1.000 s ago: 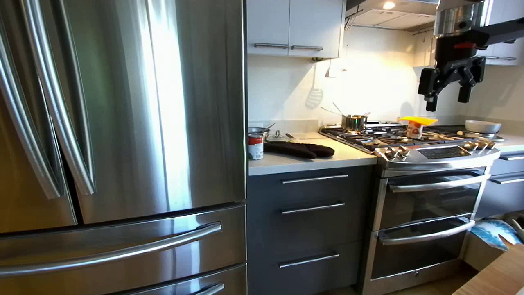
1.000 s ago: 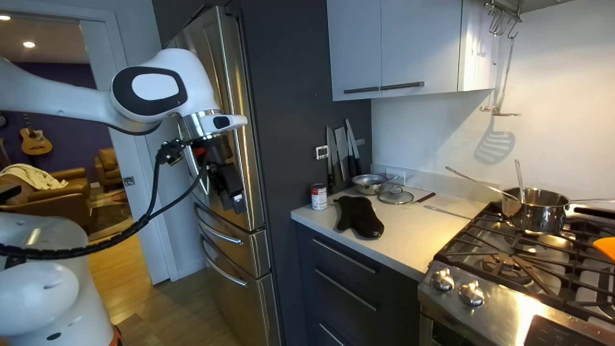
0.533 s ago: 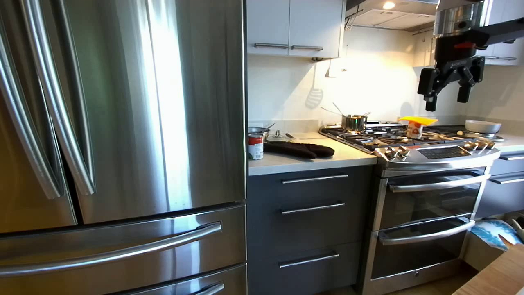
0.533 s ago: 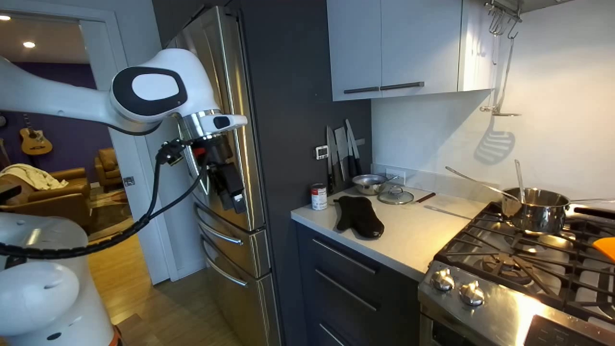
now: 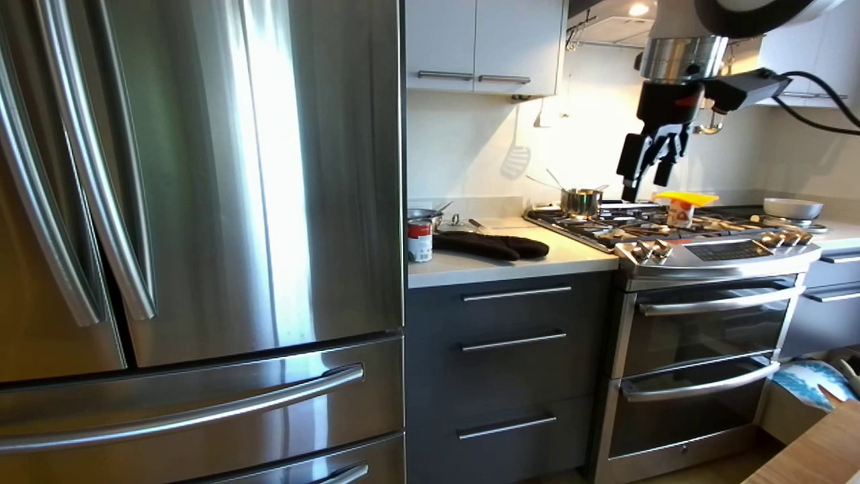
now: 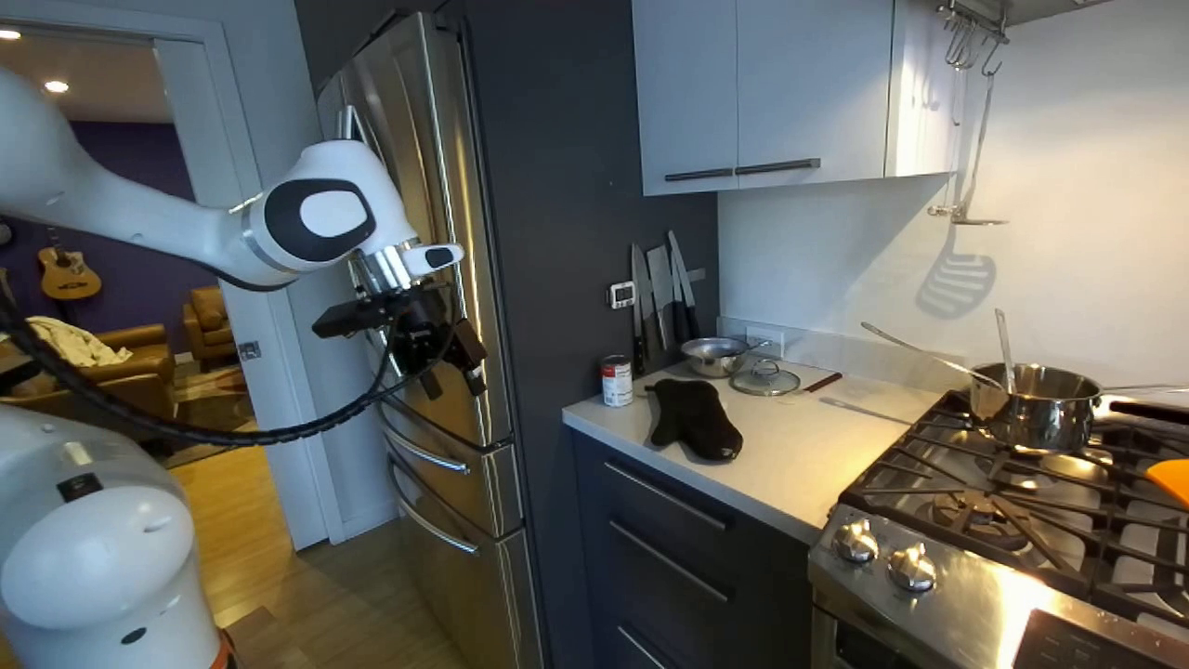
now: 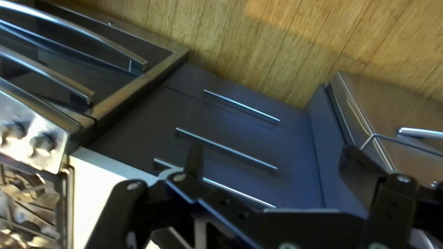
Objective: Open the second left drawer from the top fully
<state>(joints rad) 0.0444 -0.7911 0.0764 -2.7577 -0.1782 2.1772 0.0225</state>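
The second left drawer from the top (image 5: 514,373) is dark grey and shut. Its slim silver bar handle (image 5: 514,341) is the middle one of three in the stack. The drawer also shows below the counter in an exterior view (image 6: 664,595) and in the wrist view (image 7: 221,126), which stands upside down. Its inside is hidden. My gripper (image 5: 646,187) is open and empty, in the air above counter height and apart from the drawer. It also shows before the fridge in an exterior view (image 6: 455,383). In the wrist view my fingers (image 7: 273,159) are wide apart.
The fridge (image 5: 336,202) stands beside the stack, and the oven (image 5: 705,336) on its other side. The counter (image 6: 790,446) above holds a black mitt (image 6: 692,418), a can (image 6: 617,381) and a pan (image 6: 715,355). A wooden top (image 5: 813,450) juts in at a corner.
My arm stayed nearly still, then moved: in an exterior view the gripper shifted left and slightly down and turned. The drawers have not moved.
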